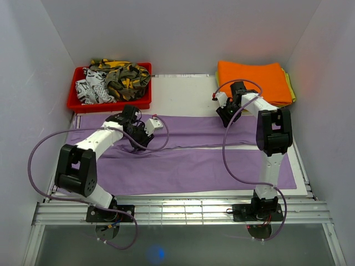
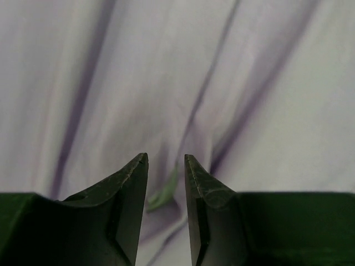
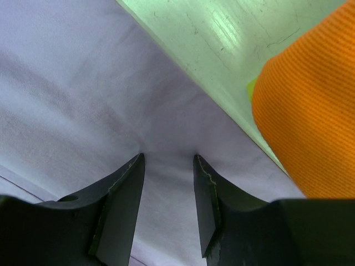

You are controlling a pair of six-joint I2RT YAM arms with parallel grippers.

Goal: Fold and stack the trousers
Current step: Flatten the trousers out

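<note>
Just above the cloth, the left gripper (image 2: 166,159) was moving partly open, the creased trousers (image 2: 249,83) lying below its tips, unclamped. The right gripper (image 3: 168,158) was likewise partly open and held nothing, its tips on flat fabric near the far hem, just beside the orange cloth (image 3: 310,111). The trousers lay spread across the table (image 3: 222,39), legs running left to right.
</note>
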